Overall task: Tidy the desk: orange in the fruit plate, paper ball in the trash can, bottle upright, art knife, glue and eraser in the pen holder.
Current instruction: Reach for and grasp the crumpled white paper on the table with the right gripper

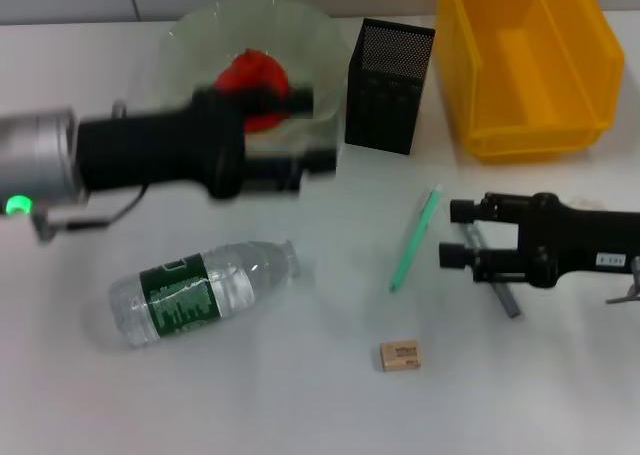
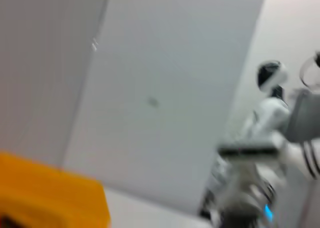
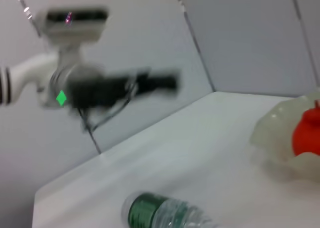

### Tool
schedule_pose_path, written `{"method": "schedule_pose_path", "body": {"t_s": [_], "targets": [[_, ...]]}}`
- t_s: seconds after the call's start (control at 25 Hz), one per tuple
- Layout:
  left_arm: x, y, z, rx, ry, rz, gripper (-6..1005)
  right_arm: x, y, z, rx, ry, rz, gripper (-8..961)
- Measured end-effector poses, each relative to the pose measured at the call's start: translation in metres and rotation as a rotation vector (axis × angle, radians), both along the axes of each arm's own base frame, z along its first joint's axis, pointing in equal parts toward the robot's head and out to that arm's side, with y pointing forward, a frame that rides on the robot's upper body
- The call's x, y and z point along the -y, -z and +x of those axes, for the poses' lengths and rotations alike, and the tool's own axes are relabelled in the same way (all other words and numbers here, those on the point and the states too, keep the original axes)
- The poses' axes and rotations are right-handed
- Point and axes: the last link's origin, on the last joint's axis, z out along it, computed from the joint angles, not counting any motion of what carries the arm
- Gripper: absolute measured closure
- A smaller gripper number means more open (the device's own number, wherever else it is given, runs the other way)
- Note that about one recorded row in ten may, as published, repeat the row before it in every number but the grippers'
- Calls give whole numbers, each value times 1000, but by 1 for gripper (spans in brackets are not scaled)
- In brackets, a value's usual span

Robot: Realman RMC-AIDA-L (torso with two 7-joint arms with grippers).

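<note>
orange [image 1: 255, 80] sat in the fruit plate [image 1: 320, 35], so that step looked done. left gripper [image 1: 315, 130] hung over the plate's near rim, fingers spread, holding nothing. bottle [image 1: 200, 290] lay on its side on the desk, near the front left. eraser [image 1: 400, 355] lay flat toward the front, apart from the rest. green pen-like tool [image 1: 415, 240] lay between the bottle and the right gripper [image 1: 455, 235], which sat low over a grey bar, fingers apart, empty. pen holder [image 1: 388, 85] and trash can [image 1: 525, 60] stood at the back. paper ball mostly hidden under the right arm. likely next: stand the bottle up, needing a grip across its body.
</note>
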Motion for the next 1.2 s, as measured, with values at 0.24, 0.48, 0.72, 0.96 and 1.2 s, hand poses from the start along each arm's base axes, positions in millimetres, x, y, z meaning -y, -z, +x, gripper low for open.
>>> {"method": "schedule_pose_path", "body": {"t_s": [0.24,0.48,0.72,0.96,1.2], "targets": [[26,19,-35,-133,-25,-77,164,-18,-19,-13,29,76,-60,210],[35,28,-42,-131,-17,-41,164,-42,-49,-50,299,140,-183,210],[36,30,-40,-129,-9,-37,165,-64,-67,-78,673,232,-260,211],[35,34,-37,-124,-3,-37,165,-69,-79,-86,908,320,-220,211],[34,35,-37,-125,-5,-34,165,-67,-78,-76,1039,387,-182,211]]}}
